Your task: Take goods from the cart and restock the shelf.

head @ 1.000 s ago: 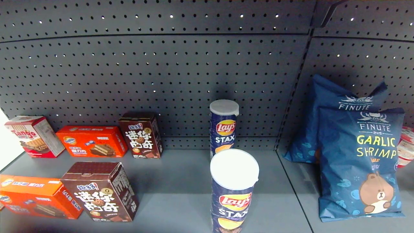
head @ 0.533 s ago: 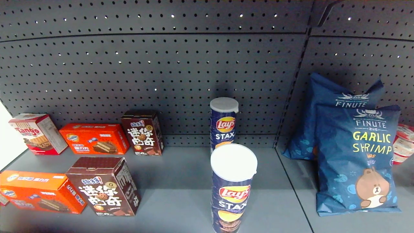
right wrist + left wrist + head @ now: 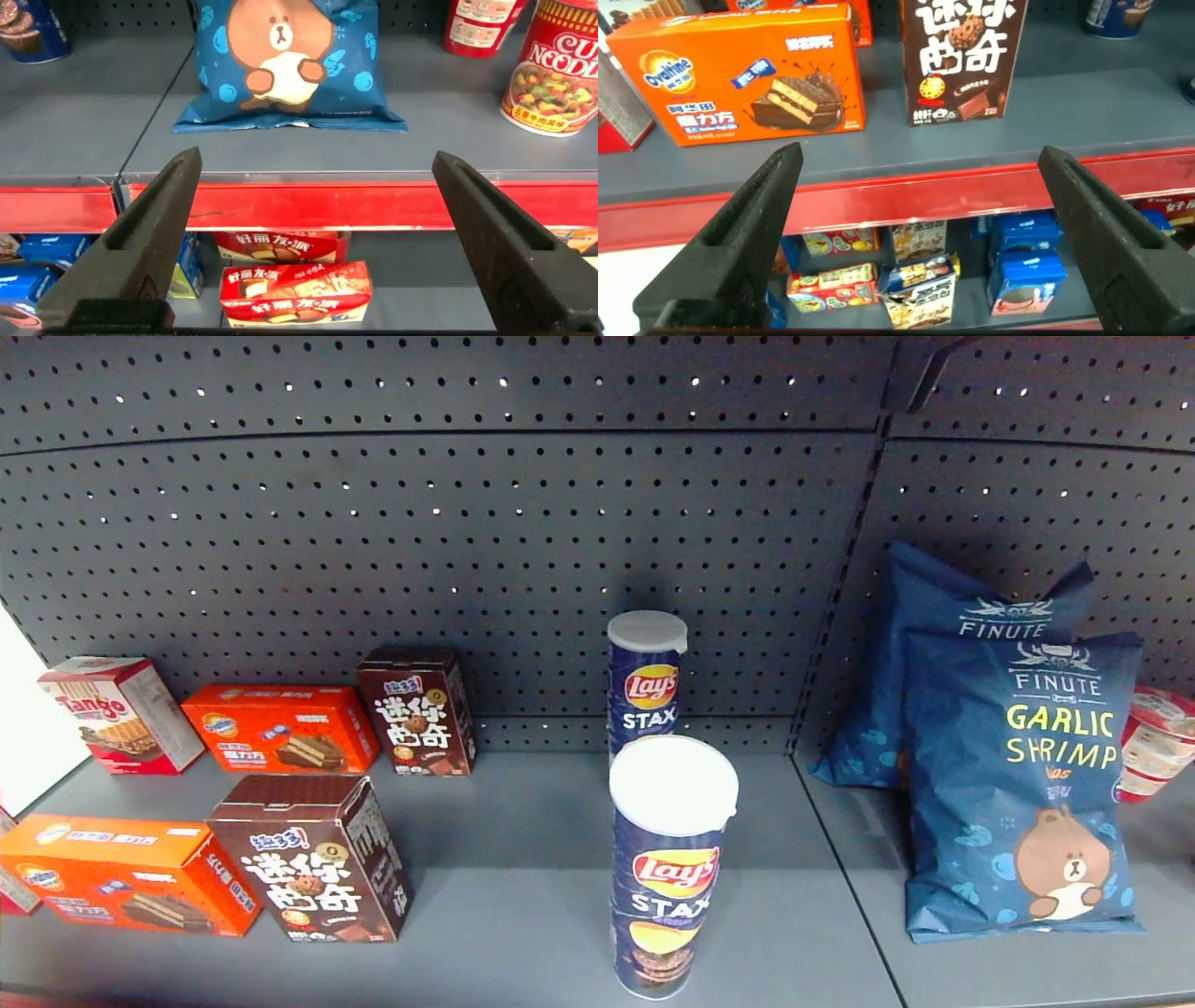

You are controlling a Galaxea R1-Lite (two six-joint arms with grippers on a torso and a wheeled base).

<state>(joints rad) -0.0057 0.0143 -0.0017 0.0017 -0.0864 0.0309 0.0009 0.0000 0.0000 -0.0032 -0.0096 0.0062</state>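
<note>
The shelf is a flat grey metal deck. Behind it stands a dark perforated panel in the same matte finish, and a glossy red strip runs along its front edge. Near the deck's middle two tall cylinders stand upright, one behind the other. The front can is dark blue with a white plastic lid and stands near the front edge. The rear can stands against the panel.

Rectangular cardboard cartons sit toward the left end. Near the front edge the front orange box lies low, with the front brown box upright just beside it. Along the panel are a red-and-white wafer box, the rear orange box and the rear brown box. Right of the deck's seam two soft, crinkled blue pouches lean back, the front bag overlapping the rear bag. A tapered noodle cup stands at the right end.

The left gripper hangs out before the shelf's front edge, facing the front orange and brown boxes. Its black wedge-shaped fingers are spread wide and hold nothing. The right gripper sits likewise before the front edge, facing the front bag and noodle cup. Its fingers are wide apart and empty.
</note>
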